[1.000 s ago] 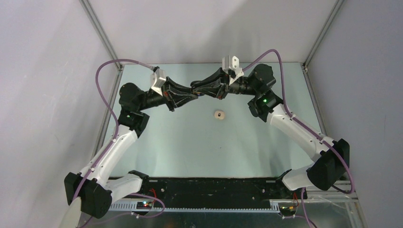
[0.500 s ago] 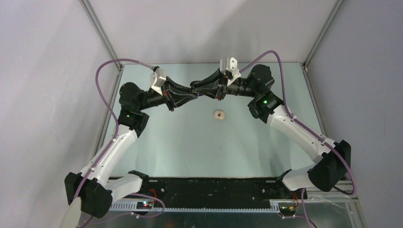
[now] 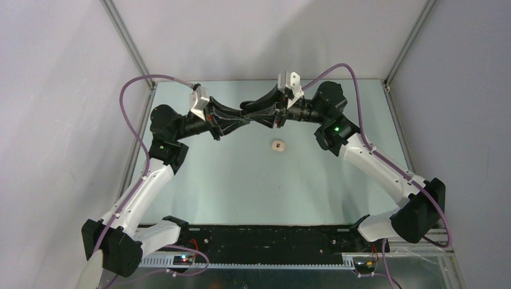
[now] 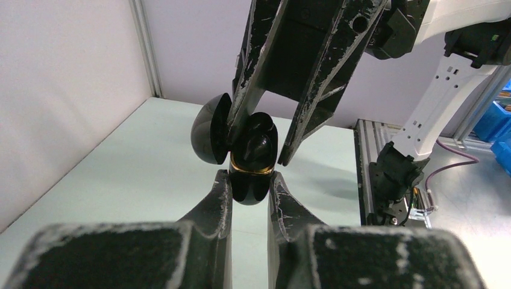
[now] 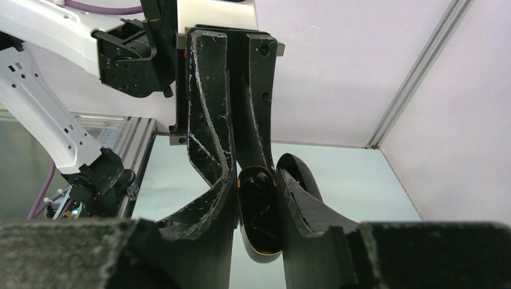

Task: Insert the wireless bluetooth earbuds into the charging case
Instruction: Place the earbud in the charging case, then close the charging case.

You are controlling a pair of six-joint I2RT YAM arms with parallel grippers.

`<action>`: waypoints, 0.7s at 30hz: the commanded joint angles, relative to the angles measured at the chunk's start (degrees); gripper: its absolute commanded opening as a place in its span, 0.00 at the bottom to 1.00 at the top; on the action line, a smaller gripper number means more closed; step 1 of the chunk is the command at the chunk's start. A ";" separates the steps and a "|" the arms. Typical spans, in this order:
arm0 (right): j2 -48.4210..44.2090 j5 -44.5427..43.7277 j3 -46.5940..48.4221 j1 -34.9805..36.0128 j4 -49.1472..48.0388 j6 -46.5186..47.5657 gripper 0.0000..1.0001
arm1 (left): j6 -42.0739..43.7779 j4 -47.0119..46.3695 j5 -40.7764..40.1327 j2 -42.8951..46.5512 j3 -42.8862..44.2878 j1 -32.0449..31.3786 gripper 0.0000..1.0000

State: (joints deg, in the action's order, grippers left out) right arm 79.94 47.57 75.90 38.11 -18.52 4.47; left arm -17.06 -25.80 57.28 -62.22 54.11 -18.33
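Your left tool (image 4: 249,178) pinches the glossy black, gold-rimmed case (image 4: 247,189), domed lid (image 4: 208,137) open; your right tool (image 4: 257,158) straddles its rounded top, jaws parted, seemingly loose.

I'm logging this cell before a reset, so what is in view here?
case: one, black with a gold rim, lid open, held above the far part of the table
black earbud: one, black, sitting in the open case
cream pad: one, cream with a small dark middle, lying on the table, nearer than the grippers
table: one, pale green
cables: two, purple, looping along the arms
arms: two, white and black, meeting over the far middle of the table
left gripper: one, black, shut on the case body
right gripper: one, black, jaws open either side of the case top
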 commanded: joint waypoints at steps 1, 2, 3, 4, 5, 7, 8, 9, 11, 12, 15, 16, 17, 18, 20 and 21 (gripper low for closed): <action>-0.81 -0.32 2.77 -0.81 0.60 -1.75 0.37 | -0.01 -3.95 0.19 1.77 0.41 0.48 0.00; -0.66 0.00 3.40 -1.01 0.11 -2.80 0.39 | 0.00 -3.97 0.20 1.64 0.40 0.44 0.00; -0.53 0.66 3.83 -1.15 -0.93 -3.42 0.44 | 0.05 -3.92 0.16 1.56 0.32 0.47 0.00; -0.39 0.94 4.90 -1.25 -1.31 -4.54 0.46 | 0.02 -3.91 -0.03 1.35 0.35 0.48 0.00; -0.26 1.56 5.68 -1.35 -1.60 -5.16 0.49 | 0.01 -3.93 -0.17 1.28 0.38 0.48 0.00; 0.52 3.25 8.53 -1.48 -1.11 -6.68 0.52 | 0.01 -3.93 -0.45 0.85 0.29 0.49 0.00; 1.10 3.77 10.84 -1.48 -0.74 -7.35 0.52 | -0.06 -3.96 -0.55 0.45 0.25 0.44 0.00; 1.36 4.62 11.86 -1.51 0.06 -7.62 0.54 | -0.11 -3.94 -0.53 0.22 0.20 0.47 0.00; 1.91 5.42 15.08 -1.61 1.71 -7.95 0.56 | -0.43 -3.91 -0.69 -0.31 0.23 0.48 0.00; 1.90 5.43 15.51 -1.91 2.47 -7.95 0.58 | -0.56 -3.95 -0.85 -0.59 0.26 0.44 0.00; 1.80 6.55 16.86 -4.37 6.34 -9.15 0.67 | -1.46 -3.91 -1.17 -0.79 0.14 0.46 0.00; 1.84 8.04 17.11 -4.98 9.04 -9.46 0.69 | -1.60 -3.91 -1.02 -0.80 -0.16 0.44 0.00; 1.92 8.75 17.73 -5.99 11.14 -8.22 0.72 | -1.67 -3.95 -1.02 -0.65 -0.37 0.46 0.00; 1.94 9.91 17.98 -6.45 15.62 -7.27 0.74 | -1.62 -3.92 -1.07 -0.55 -0.86 0.44 0.00; 2.03 11.42 18.05 -7.95 22.64 -4.05 0.76 | -1.21 -3.87 -1.55 -0.47 -1.54 0.46 0.00; 2.16 11.90 17.92 -8.64 24.89 -0.59 0.76 | -0.71 -3.80 -1.82 -0.57 -1.68 0.47 0.00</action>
State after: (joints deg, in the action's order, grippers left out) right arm 81.82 55.22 92.07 31.77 -7.90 -2.11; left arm -17.85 -27.79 56.71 -63.22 53.65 -17.96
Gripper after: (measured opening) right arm 0.750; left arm 0.179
